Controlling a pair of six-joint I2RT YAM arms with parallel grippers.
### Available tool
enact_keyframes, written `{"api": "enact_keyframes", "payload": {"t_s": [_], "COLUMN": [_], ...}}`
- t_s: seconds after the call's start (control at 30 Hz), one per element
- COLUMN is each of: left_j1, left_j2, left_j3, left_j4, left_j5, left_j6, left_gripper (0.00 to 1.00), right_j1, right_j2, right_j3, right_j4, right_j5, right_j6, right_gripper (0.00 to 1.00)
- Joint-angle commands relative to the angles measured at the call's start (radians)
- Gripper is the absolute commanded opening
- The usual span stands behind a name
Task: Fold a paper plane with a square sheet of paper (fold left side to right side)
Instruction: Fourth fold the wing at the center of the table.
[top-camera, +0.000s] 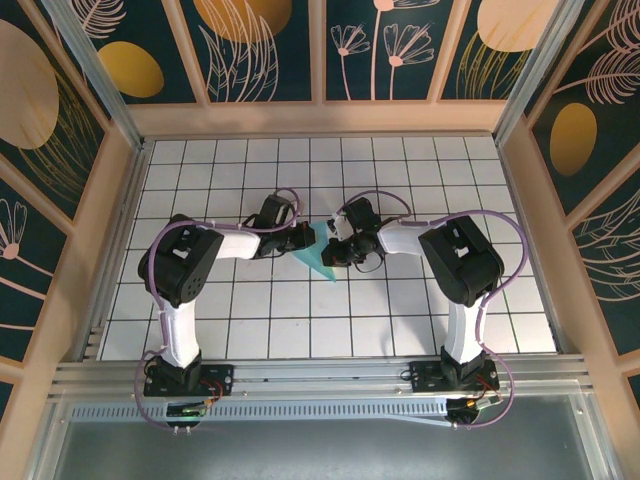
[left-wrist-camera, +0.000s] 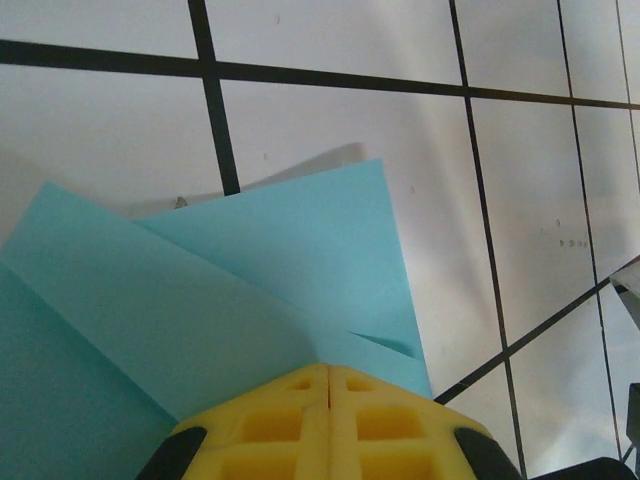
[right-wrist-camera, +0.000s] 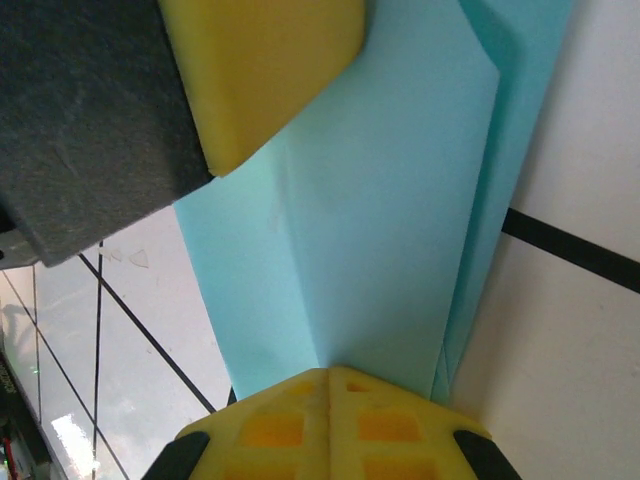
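Light-blue creased paper plane (right-wrist-camera: 370, 200), part-folded, is held in both tips: my left gripper (left-wrist-camera: 328, 372) and right gripper (right-wrist-camera: 328, 372), both clenched on it, pinch it from opposite sides, apparently to hold its folds over the white gridded table (left-wrist-camera: 330, 130).

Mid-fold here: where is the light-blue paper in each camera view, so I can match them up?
Top external: the light-blue paper lies at the table's centre, between the two wrists.
Left wrist: lower left, reaching the left gripper at the bottom edge.
Right wrist: centre, from the top edge down to the right gripper.
Shared landmark: the white tiled table with black grid lines.
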Motion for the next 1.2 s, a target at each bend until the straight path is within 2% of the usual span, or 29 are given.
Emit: {"api": "enact_keyframes", "payload": {"t_s": [0.0,0.2,0.37,0.83,1.17], "left_j1": [0.006,0.005,0.006,0.005,0.007], "left_j2": [0.020,0.020,0.017,0.020,0.024], "left_j3": [-0.038,-0.050,-0.053,-0.049,-0.046], "left_j4": [-0.004,0.002,0.002,-0.002,-0.016], "left_j5": [-0.027,-0.030,-0.033,-0.035,-0.049], "left_j6": [0.008,0.008,0.008,0.003,0.000], "left_gripper": [0.00,0.00,0.00,0.00,0.00], "right_j1": [-0.009,-0.015,-0.013,-0.009,0.003], "right_j2": [-0.017,-0.057,-0.043,0.055,0.092], "right_j3": [0.015,0.015,0.013,0.079,0.105], "right_j4": [-0.074,-0.008,0.049,0.052,-0.035], "right_j5": [-0.018,-0.108,-0.119,-0.062,0.002], "right_j6": [0.031,0.086,0.113,0.103,0.059], "right_gripper": [0.00,0.00,0.00,0.00,0.00]}}
